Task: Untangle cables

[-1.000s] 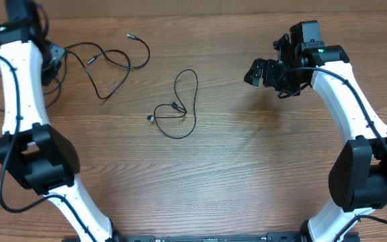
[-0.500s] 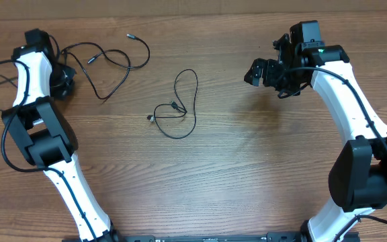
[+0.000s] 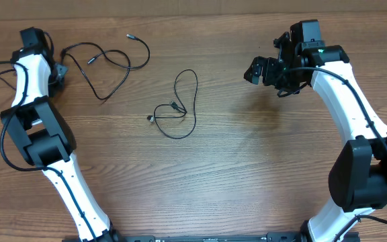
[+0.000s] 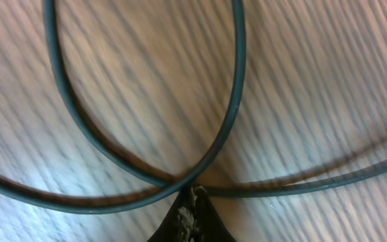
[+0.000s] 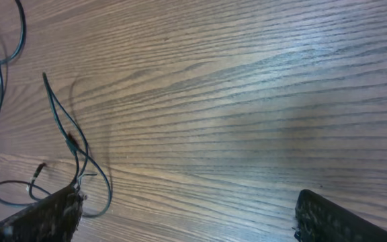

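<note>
Wood-grain streaks ran across the table (image 3: 247, 175). My left gripper (image 4: 192, 214) was pressed together, its tip at a crossing of thin, glossy black cord (image 4: 237, 101) seen only by its wrist camera. Overhead, one long cable (image 3: 100, 97) sprawled far-left, a looped cable (image 3: 177, 106) mid-table; my right gripper (image 3: 261, 72) stood spread, apart from both.

The white-and-black left arm (image 3: 27, 74) stretches to the table's far left corner. Its left gripper (image 4: 192, 205) is pinched closed, low over the tabletop. The white-and-black right arm (image 3: 348, 101) bends toward the far right edge, and its right gripper (image 3: 259, 70) hangs above the table with fingers (image 5: 42, 218) spread wide.
</note>
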Tool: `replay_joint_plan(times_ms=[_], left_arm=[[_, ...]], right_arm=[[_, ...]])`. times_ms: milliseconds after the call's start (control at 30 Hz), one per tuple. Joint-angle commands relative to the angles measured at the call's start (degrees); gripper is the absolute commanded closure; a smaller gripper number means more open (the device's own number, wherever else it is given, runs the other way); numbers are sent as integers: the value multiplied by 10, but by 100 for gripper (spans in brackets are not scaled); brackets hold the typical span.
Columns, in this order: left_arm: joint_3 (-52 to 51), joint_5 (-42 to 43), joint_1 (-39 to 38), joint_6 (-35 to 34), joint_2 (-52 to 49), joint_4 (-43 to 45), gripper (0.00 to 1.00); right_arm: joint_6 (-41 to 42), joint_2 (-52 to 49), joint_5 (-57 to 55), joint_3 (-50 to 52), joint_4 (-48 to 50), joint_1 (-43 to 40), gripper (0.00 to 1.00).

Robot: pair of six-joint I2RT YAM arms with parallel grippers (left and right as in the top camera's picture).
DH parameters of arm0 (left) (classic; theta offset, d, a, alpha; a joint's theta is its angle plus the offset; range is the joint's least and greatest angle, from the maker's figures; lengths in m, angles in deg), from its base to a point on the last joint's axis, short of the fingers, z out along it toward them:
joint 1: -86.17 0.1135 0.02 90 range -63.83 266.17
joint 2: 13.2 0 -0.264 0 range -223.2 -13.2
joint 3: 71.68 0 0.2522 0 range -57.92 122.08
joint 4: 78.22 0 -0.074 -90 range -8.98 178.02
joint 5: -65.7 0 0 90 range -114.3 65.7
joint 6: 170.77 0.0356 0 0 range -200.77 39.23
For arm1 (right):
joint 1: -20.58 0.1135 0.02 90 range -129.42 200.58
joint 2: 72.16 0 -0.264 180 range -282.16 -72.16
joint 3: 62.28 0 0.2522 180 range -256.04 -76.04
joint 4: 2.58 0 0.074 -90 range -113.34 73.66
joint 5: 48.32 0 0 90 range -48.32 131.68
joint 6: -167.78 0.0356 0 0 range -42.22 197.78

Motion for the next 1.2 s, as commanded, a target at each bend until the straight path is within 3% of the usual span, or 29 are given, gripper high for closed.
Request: replay_joint_plan(times_ms=[0,100,400,667,867,1000,1033,1133,1167], left_arm=[[-4,-26,36,19,-16,-1,96],[0,27,55,19,-15,-4,96],[94,311,80,57,14,-19,96],[210,329,44,93,112,-104,96],[217,327,-29,157,210,-153,96],[217,307,-96,165,245,-196,92],[217,300,-113,165,249,-208,86],[216,297,-170,165,249,-244,35],[215,297,-190,168,247,-255,22]], right_arm=[[8,1,-4,-3,5,-1,0],[8,0,-4,-3,5,-1,0],[21,0,-4,-3,3,-1,0],[23,1,-4,-3,-5,-1,0],[22,0,-4,-3,-17,-1,0],[21,0,-11,-3,-38,-1,0],[21,1,-12,-3,-48,-1,0],[23,1,-12,-3,-74,-4,0],[23,1,-12,-3,-82,-6,0]])
